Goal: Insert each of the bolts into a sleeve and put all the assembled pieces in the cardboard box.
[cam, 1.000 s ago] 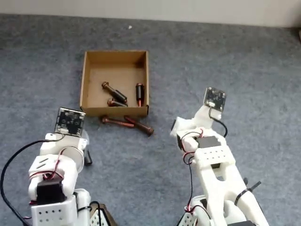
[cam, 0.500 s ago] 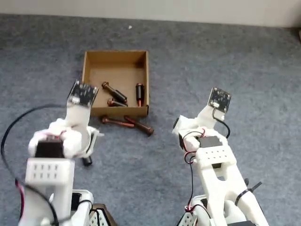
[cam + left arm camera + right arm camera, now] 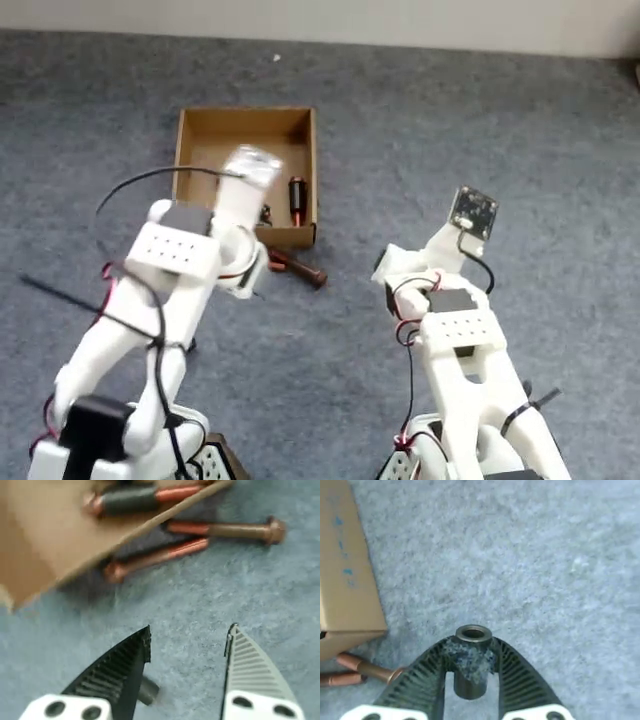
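Observation:
The cardboard box (image 3: 190, 150) stands at the back left and holds assembled bolt-and-sleeve pieces (image 3: 297, 198). In the left wrist view one such piece (image 3: 135, 499) lies inside the box wall (image 3: 55, 545). Two bare copper bolts (image 3: 225, 529) (image 3: 155, 556) lie on the carpet against the box front; one bolt (image 3: 302, 269) pokes out from under the left arm (image 3: 180, 250). My left gripper (image 3: 190, 632) hangs open just short of them, holding nothing. My right gripper (image 3: 471, 645) is shut on an upright dark sleeve (image 3: 470, 672), to the right of the bolts (image 3: 367, 670).
Grey carpet covers the whole table. A small dark cylinder (image 3: 189, 345) lies on the carpet near the left gripper. The box corner (image 3: 345, 580) sits close to the right gripper. Open carpet lies to the right of the right arm (image 3: 455, 330).
The left arm has swung down from its folded pose and forward to the right, over the box front and the loose bolts. The right arm has hardly moved and keeps its sleeve.

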`<move>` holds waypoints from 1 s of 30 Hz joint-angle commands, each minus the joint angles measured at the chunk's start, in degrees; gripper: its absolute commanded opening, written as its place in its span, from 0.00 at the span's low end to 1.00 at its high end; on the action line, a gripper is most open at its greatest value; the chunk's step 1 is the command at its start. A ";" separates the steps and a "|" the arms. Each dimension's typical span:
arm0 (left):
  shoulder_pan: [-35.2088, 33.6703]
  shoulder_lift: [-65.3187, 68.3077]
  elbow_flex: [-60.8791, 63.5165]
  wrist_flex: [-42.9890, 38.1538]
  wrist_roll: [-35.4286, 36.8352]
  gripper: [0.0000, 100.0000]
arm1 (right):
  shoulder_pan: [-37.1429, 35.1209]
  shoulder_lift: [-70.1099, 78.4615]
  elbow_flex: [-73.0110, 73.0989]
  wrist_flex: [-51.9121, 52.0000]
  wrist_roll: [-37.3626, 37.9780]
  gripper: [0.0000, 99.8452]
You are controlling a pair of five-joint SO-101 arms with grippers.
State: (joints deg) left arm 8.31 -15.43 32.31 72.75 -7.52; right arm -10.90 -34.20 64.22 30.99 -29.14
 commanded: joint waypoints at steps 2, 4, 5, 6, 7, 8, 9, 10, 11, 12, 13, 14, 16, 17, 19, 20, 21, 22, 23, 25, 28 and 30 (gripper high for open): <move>4.79 6.81 -7.16 -5.63 -17.32 0.26 | 2.86 -2.59 -0.84 -1.27 -0.79 0.00; 5.76 10.33 -9.45 -6.77 -23.30 0.26 | 3.38 -2.68 -0.92 -1.27 -0.79 0.00; 6.29 12.35 -10.68 -6.77 -26.81 0.26 | 3.65 -2.68 -0.92 -1.27 -0.79 0.00; 6.90 14.55 -12.00 -6.77 -29.98 0.26 | 3.82 -2.68 -0.92 -1.27 -0.79 0.00; 7.60 16.66 -13.32 -6.51 -32.79 0.26 | 4.09 -2.68 -0.92 -1.27 -0.79 0.00; 8.22 18.86 -14.81 -6.51 -34.90 0.26 | 4.26 -2.68 -0.92 -1.27 -0.79 0.00; 8.84 20.97 -16.40 -6.51 -36.48 0.26 | 4.26 -2.68 -0.92 -1.27 -0.79 0.00; 9.45 23.16 -18.07 -6.51 -37.89 0.26 | 4.26 -2.68 -0.92 -1.27 -0.79 0.00; 10.07 25.36 -19.74 -6.51 -38.95 0.26 | 4.26 -2.68 -0.92 -1.27 -0.79 0.00; 10.59 27.47 -21.49 -6.51 -40.00 0.26 | 4.26 -2.68 -0.92 -1.27 -0.79 0.00; 11.03 29.32 -23.34 -6.51 -40.79 0.26 | 4.26 -2.68 -0.92 -1.27 -0.79 0.00; 11.38 30.99 -25.10 -6.51 -41.49 0.26 | 4.26 -2.68 -0.92 -1.27 -0.79 0.00; 12.09 33.54 -28.53 -5.71 -42.02 0.26 | 4.26 -2.68 -0.92 -1.27 -0.79 0.00; 12.44 34.77 -30.46 -4.66 -42.64 0.26 | 4.26 -2.68 -0.92 -1.27 -0.79 0.00; 13.32 36.70 -33.10 -2.64 -44.57 0.26 | 4.26 -2.68 -0.92 -1.27 -0.79 0.00; 13.67 37.67 -34.07 -1.93 -45.45 0.26 | 4.26 -2.68 -0.92 -1.27 -0.79 0.00; 13.93 38.73 -34.86 -1.58 -45.98 0.26 | 4.26 -2.68 -0.92 -1.27 -0.70 0.00; 14.11 39.78 -35.65 -1.58 -46.33 0.26 | 4.26 -2.68 -0.92 -1.27 -0.70 0.00; 14.11 40.75 -36.09 -2.02 -46.33 0.26 | 4.26 -2.68 -0.92 -1.27 -0.70 0.00; 14.11 42.95 -37.58 -2.11 -46.42 0.26 | 4.26 -2.68 -0.92 -1.27 -0.62 0.00; 13.93 46.73 -39.87 -2.02 -46.42 0.24 | 4.26 -2.68 -0.92 -1.27 -0.62 0.00; 13.93 48.92 -41.45 -1.76 -46.42 0.20 | 4.26 -2.68 -0.92 -1.27 -0.53 0.00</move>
State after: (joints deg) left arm 22.11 30.81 -4.62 70.90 -53.41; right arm -7.12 -34.20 64.22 30.99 -29.32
